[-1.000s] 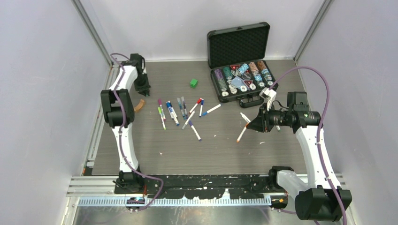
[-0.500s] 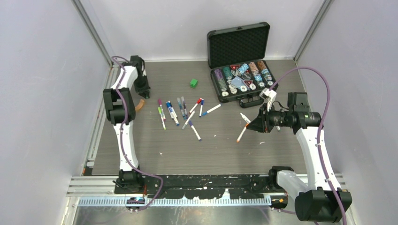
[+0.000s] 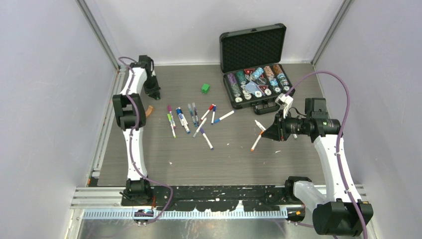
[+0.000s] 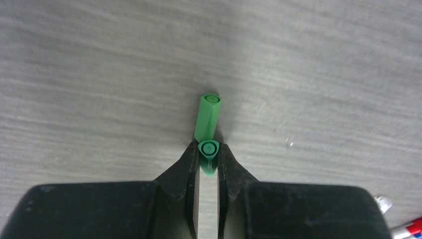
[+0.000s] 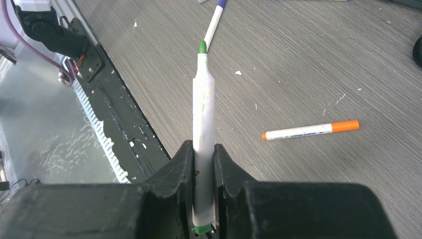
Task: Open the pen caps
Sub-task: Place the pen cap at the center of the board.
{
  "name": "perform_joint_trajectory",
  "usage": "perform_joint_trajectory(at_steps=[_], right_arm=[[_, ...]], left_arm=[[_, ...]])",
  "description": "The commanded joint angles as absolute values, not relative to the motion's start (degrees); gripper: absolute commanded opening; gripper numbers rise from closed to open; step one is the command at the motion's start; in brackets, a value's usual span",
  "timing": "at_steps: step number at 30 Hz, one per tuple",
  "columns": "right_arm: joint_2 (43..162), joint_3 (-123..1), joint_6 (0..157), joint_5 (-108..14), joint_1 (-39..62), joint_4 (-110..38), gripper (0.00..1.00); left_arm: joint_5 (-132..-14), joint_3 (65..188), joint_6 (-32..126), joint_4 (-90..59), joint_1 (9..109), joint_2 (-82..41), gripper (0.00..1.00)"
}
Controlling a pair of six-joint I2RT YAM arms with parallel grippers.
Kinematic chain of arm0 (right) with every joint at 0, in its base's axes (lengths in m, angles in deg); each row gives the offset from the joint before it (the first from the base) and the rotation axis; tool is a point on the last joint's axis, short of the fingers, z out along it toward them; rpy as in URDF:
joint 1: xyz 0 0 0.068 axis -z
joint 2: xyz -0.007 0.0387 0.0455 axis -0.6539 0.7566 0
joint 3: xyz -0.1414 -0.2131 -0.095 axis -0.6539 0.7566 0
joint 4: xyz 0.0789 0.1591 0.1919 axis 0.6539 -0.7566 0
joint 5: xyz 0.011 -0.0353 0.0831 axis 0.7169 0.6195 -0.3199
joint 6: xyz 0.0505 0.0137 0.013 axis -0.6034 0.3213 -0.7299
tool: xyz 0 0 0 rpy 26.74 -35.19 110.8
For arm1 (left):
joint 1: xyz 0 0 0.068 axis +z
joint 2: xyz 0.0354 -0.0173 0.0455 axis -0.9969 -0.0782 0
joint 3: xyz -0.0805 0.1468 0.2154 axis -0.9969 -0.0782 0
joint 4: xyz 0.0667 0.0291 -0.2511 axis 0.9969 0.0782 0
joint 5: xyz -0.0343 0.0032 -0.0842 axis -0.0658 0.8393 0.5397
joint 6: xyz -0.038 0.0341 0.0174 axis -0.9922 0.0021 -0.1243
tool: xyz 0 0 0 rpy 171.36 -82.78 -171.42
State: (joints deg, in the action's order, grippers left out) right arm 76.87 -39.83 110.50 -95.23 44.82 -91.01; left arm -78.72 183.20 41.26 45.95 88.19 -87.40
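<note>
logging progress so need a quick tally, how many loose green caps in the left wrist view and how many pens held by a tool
green caps: 2, one in the left tool
pens held by a tool: 1, in the right tool
total: 3

You are operating in a robotics test cell, not a home or a shop. Plain pale lavender wall panels [image 3: 45,99] are enclosing the grey wood-grain tabletop [image 3: 224,164] on three sides, with bare aluminium corner posts [image 3: 101,35] framing them. Two white-and-black jointed robot arms [image 3: 331,149] are standing bolted to a black metal mounting rail [image 3: 219,193] at the near edge, thin purple cables [image 3: 348,107] looping off them. Slim white-barrelled marker pens [image 3: 182,121] and an open black foam-lined case of poker chips [image 3: 253,47] are lying on the surface.
</note>
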Motion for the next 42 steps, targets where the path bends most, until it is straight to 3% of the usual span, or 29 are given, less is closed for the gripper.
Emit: perform_joint_trajectory(at_steps=[1,12,25,42], right_arm=[[76.80,-40.55,111.28,-96.31,45.14,-90.94,0.00],[77.05,-40.44,111.47,-95.87,45.10,-90.94,0.00],[77.14,-40.42,111.46,-95.87,45.14,-90.86,0.00],[76.52,-40.33,111.38,-95.71,45.14,-90.86,0.00]], left_arm=[[-79.69,190.35,39.18,46.26,88.06,-90.70,0.02],[-85.05,197.82,38.85,44.49,90.21,-92.43,0.01],[-67.50,183.57,41.71,35.89,89.90,-79.55,0.03],[-69.55,192.50,42.88,42.56,87.27,-88.90,0.08]])
